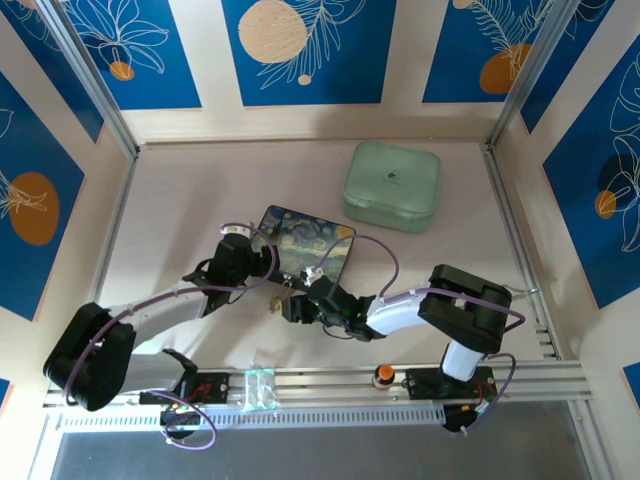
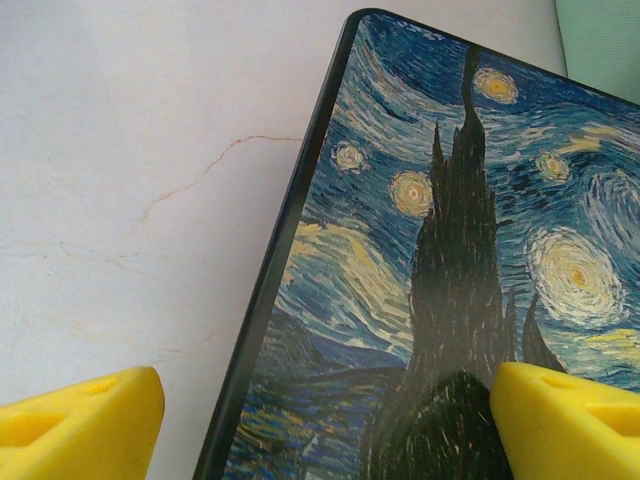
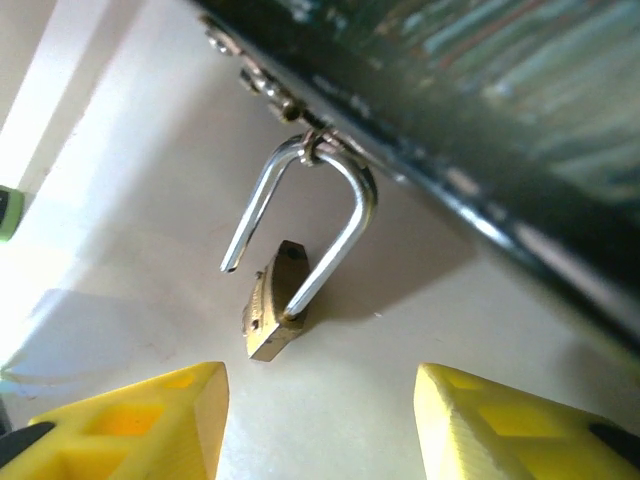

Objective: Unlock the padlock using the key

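Right tool (image 3: 318, 412) gapes before one unlocked padlock (image 3: 270, 312).

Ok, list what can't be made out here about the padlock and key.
1. Key: in the right wrist view the padlock body is blurred and its keyhole end faces away, so a key there cannot be told.
2. Top view: the padlock is a speck, too small to read its shackle.
3. Starry-night box: the left wrist view cuts it off at the bottom and right edges.
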